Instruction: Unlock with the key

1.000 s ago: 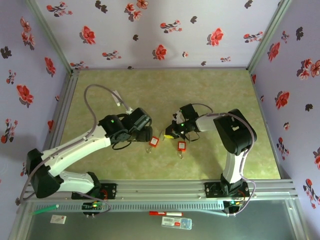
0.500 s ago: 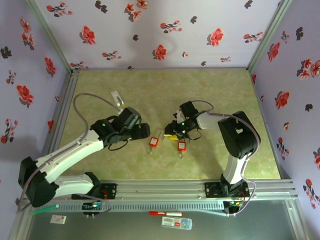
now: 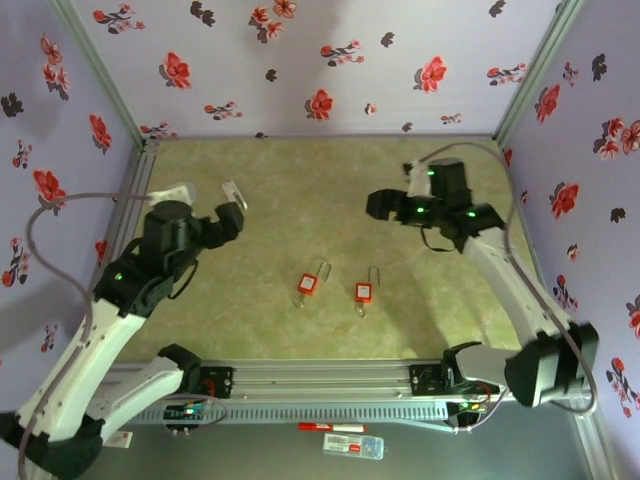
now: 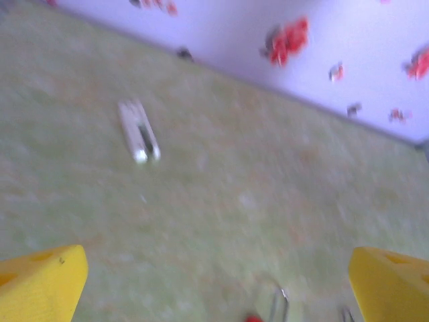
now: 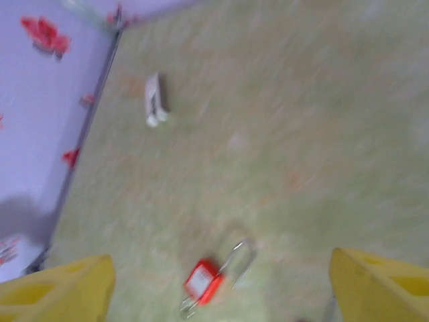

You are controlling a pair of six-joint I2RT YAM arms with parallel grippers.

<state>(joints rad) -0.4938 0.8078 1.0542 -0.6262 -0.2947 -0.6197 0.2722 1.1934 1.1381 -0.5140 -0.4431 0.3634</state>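
Holds nothing in left hand (image 3: 228, 220) or right hand (image 3: 384, 205).
Spreads both open, well apart from red padlocks (image 3: 308, 283) (image 3: 363, 291) on worktop (image 3: 290, 180).

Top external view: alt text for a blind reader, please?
A left red padlock and a right red padlock, each with a metal shackle, lie side by side on the green mottled tabletop. The left gripper and right gripper hover to either side, fingers open, empty.

Red padlocks (image 3: 308, 284); mottled green table (image 3: 300, 190)
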